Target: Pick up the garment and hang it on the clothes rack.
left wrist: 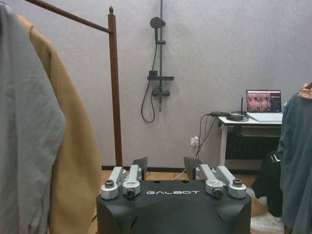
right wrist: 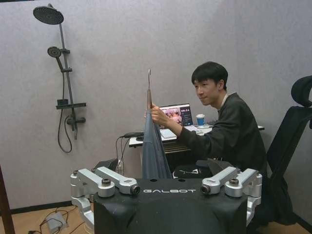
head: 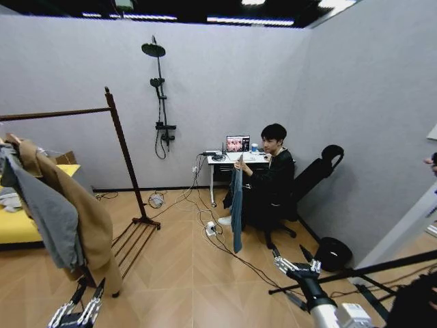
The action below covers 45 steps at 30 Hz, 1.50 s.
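Teal garment held by a person — bare floor before the right gripper.

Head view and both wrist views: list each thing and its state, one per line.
Dark teal cloth garment: on its hanger, held upright by a seated person's hand.
Reddish-brown wooden clothes rack: standing; grey garment and tan coat hanging.
Left gripper: open, empty.
Right gripper: open, empty.
Laptop: open, screen lit.

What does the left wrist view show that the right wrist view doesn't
Left wrist view alone: the clothes rack with the grey garment and tan coat hanging on it, plus the open left gripper. Right wrist view alone: the open right gripper and the hanger's metal hook. Both: the garment, held up by a person's hand, the shower fixture and laptop.
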Available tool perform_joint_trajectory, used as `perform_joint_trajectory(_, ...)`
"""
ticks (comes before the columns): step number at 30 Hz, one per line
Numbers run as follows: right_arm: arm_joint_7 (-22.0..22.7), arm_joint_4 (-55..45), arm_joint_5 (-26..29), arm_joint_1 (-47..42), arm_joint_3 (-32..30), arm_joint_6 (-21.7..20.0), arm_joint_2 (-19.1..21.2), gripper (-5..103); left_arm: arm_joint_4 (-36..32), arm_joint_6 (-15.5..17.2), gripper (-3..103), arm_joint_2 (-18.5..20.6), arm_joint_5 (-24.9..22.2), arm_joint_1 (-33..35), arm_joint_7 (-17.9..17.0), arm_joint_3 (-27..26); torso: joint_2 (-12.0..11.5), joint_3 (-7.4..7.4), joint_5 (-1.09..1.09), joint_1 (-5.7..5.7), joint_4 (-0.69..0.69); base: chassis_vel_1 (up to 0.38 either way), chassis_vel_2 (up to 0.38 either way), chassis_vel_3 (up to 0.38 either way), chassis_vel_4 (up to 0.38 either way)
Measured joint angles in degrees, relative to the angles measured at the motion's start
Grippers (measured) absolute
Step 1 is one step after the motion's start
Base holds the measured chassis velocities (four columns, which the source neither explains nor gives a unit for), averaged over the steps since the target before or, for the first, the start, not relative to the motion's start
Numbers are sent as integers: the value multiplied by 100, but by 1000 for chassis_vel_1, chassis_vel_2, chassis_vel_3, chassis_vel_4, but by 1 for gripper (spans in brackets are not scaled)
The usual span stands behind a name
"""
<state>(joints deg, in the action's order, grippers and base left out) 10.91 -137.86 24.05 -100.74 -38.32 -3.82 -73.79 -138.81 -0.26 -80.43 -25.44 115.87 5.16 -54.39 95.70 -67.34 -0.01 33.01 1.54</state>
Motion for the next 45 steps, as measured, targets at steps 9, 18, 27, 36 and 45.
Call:
perform_joint_trajectory(9, -10, -4, -14, -18, 6, 0, -5, 100, 0, 0, 46, 0, 0, 0, 1, 0, 1, 0, 0, -2, -1, -196, 213, 203, -217)
perform_joint_trajectory(18, -10, 21, -14, -11, 12, -4, 3, 100, -1, 0, 46, 0, 0, 0, 0, 0, 2, 1, 5, -3, -2, -221, 213, 224, -215)
perform_joint_trajectory(27, 39, -139, 30, 87, 7, -40, 52, 100, -1, 0, 46, -1, 0, 0, 1, 0, 2, 1, 6, -4, -2, -175, 178, 184, -169)
perform_joint_trajectory(36, 467, -537, 921, 947, -411, -929, 1010, 100, 0, 0, 46, 0, 0, 0, 2, 0, -1, -1, -2, 3, -2, -117, 130, 102, -127)
perform_joint_trajectory(45, 521, 479, 1809, 2401, -519, -1399, 1931, 100, 0, 0, 46, 0, 0, 0, 2, 0, 3, 2, 4, -7, 0, 0, 0, 0, 0)
